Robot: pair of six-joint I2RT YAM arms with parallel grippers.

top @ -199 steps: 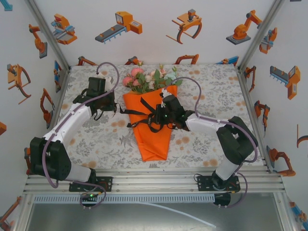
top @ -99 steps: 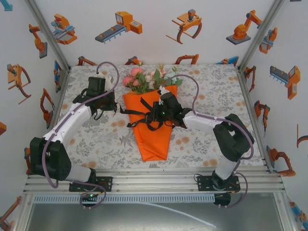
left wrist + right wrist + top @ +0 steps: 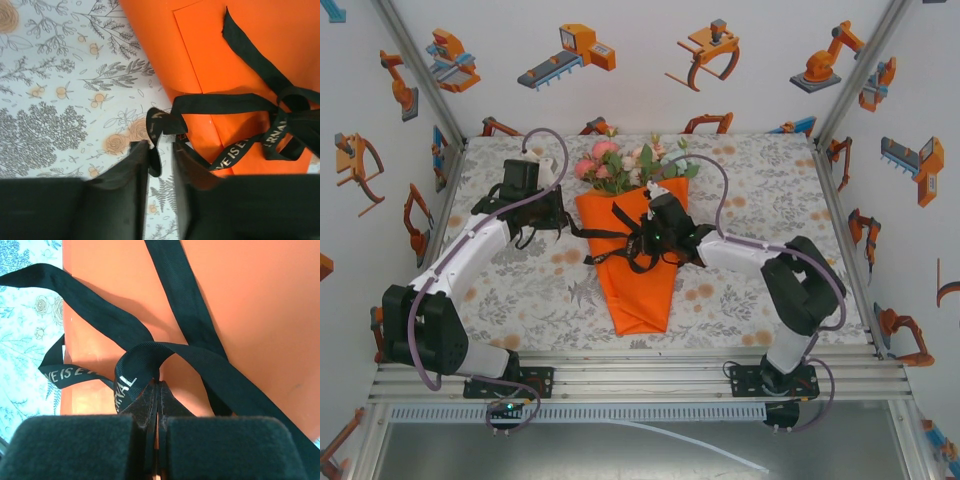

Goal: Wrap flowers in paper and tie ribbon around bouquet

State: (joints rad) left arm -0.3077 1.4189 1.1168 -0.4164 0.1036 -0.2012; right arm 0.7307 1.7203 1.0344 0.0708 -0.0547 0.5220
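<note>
The bouquet lies mid-table: flowers (image 3: 620, 165) at the far end, orange paper (image 3: 640, 290) wrapped round them as a cone. The black ribbon (image 3: 610, 236) crosses the cone in a loose knot. My right gripper (image 3: 643, 240) sits over the knot, and in the right wrist view it (image 3: 158, 385) is shut on a loop of the ribbon (image 3: 145, 355) above the paper (image 3: 260, 315). My left gripper (image 3: 563, 225) is at the cone's left edge. Its jaws (image 3: 160, 146) stand apart, with the ribbon's curled end (image 3: 159, 122) hanging loose between them beside the paper (image 3: 240, 70).
A floral tablecloth (image 3: 520, 290) covers the table, with bare cloth left and right of the cone. White walls with robot stickers close in three sides. The aluminium rail (image 3: 640, 375) carrying the arm bases runs along the near edge.
My right gripper has shut on a ribbon loop. My left gripper has opened, letting go of the ribbon's end.
</note>
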